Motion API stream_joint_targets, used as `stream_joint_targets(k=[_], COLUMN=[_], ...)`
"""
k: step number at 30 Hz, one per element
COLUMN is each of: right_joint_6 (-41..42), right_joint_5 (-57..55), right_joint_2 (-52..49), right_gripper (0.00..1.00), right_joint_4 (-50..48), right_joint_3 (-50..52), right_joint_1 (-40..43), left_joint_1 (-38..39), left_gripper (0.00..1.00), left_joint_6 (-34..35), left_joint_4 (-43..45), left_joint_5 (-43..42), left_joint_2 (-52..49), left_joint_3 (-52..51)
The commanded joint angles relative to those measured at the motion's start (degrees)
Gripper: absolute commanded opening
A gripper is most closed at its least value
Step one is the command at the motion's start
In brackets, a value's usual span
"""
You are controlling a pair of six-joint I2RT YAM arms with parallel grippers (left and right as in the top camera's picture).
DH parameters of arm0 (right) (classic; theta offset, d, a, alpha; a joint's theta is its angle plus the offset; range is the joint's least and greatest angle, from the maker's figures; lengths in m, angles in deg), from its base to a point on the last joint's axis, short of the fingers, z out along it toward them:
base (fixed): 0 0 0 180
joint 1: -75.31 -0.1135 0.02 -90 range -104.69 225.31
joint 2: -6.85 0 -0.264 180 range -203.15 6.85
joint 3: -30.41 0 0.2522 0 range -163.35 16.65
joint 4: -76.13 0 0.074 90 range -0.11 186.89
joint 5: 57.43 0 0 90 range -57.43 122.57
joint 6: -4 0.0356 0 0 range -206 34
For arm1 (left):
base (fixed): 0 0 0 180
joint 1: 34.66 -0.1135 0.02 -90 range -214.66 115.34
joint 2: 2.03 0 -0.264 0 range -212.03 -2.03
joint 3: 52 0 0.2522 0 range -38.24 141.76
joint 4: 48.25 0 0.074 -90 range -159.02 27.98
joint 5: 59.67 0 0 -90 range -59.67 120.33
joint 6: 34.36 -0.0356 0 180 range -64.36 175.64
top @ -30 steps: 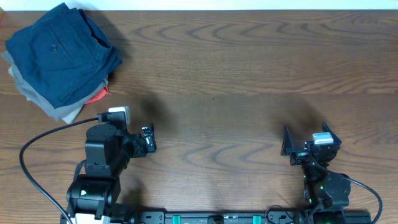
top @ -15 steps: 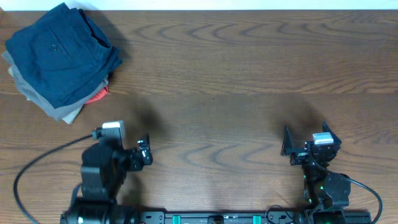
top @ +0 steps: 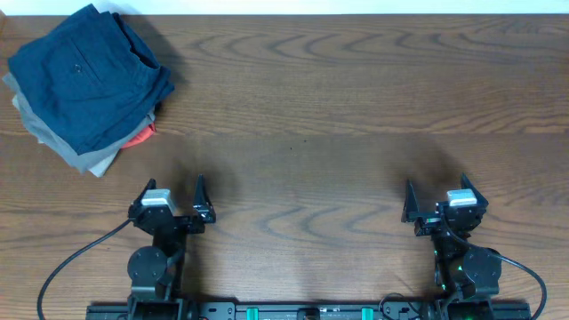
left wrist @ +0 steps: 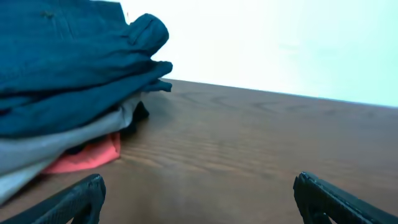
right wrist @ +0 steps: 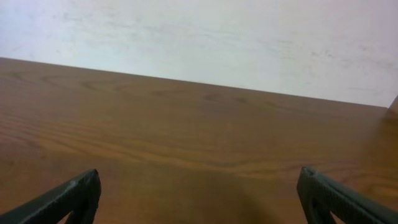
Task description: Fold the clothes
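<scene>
Overhead: navy shorts (top: pixel 84 76) atop grey shorts (top: pixel 93 158); left gripper (top: pixel 173 187), right gripper (top: pixel 436 185) agape.

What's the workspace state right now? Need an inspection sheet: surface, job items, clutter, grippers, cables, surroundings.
Surface: wooden table, bare wood across the middle and right.
Job's things: navy shorts, folded, on top of a pile at the far-left corner.
Clutter: grey-khaki shorts under the navy pair; orange-red garment peeking out beneath them.
Grippers: left gripper open, empty, near the front edge; right gripper open, empty, near the front edge.
Cables: left cable loops across the table from the left arm; right cable arcs beside the right arm.
Surroundings: pale wall behind the far edge; nothing else seen.
</scene>
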State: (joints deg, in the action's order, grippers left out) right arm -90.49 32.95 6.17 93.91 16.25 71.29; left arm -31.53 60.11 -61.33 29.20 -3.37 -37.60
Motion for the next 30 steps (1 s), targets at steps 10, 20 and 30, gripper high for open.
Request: stream_joint_targets(k=[10,20,30], right_joint_6=[-0.7,-0.7,-0.7], right_joint_5=[-0.2,-0.2,-0.2], right_joint_2=[0.4,0.4,0.4], right_gripper=[0.99,0.99,0.99], right_joint_4=[0.2,0.2,0.2], right_joint_3=[0.1,0.1,0.1], right_joint_1=[-0.5,-0.5,-0.5], left_joint_1=[-0.2,-0.2,-0.2], left_gripper=[0.98,0.98,0.98], left_joint_6=[-2.9,-2.9,-2.9], left_joint_4=[-4.7,-4.7,-4.7], left_joint_5=[0.2,0.2,0.2], left_joint_2=[1.2,1.1,1.1], left_joint_3=[-0.4,-0.4,-0.4])
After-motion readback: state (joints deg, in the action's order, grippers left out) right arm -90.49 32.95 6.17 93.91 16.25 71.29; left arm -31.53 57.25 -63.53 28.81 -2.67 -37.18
